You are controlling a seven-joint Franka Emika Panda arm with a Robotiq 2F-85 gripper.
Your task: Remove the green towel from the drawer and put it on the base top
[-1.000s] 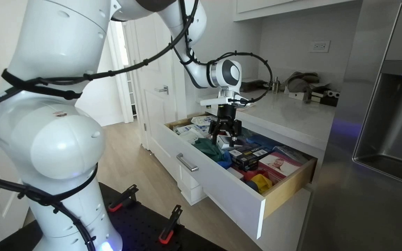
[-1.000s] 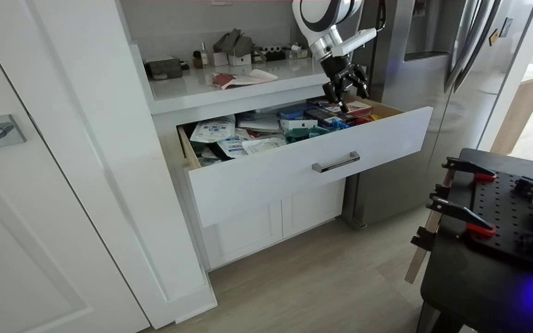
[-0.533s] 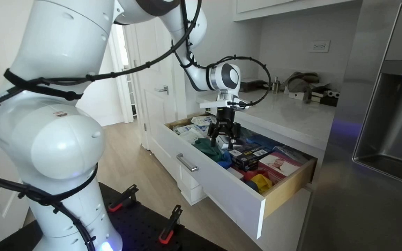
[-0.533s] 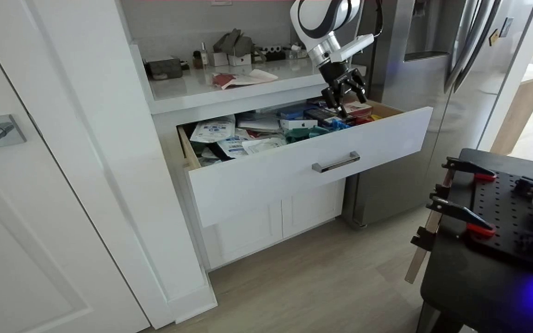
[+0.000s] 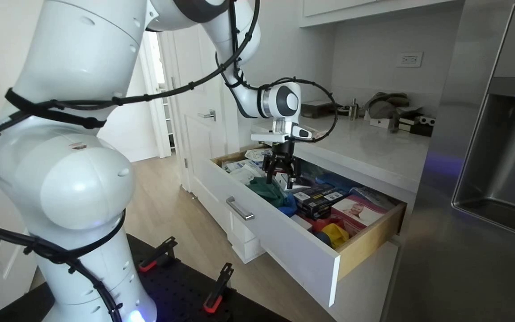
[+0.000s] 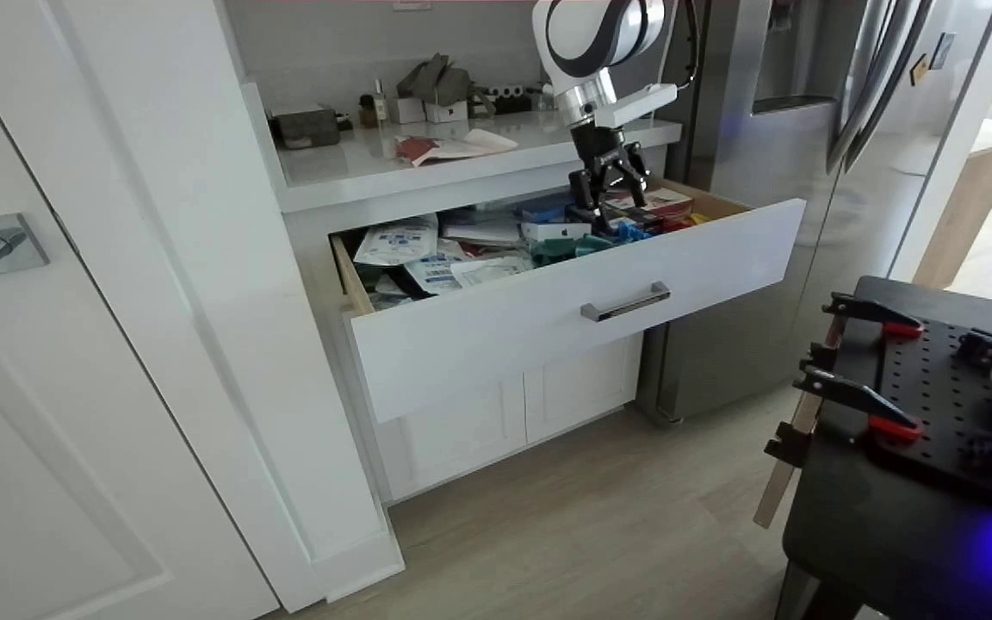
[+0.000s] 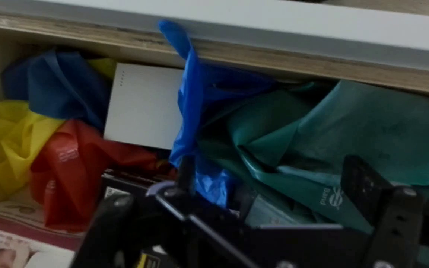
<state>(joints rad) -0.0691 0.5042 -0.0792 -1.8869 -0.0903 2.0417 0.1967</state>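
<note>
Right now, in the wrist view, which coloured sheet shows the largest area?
The green sheet, reaching the view's right edge; the red sheet, yellow sheet, dark blue sheet and bright blue sheet each show less.

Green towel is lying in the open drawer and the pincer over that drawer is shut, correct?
Not quite: the pincer is open, not shut; the wrist view shows its fingers well apart. The green towel is lying in the open drawer, and the pincer is over that drawer.
</note>
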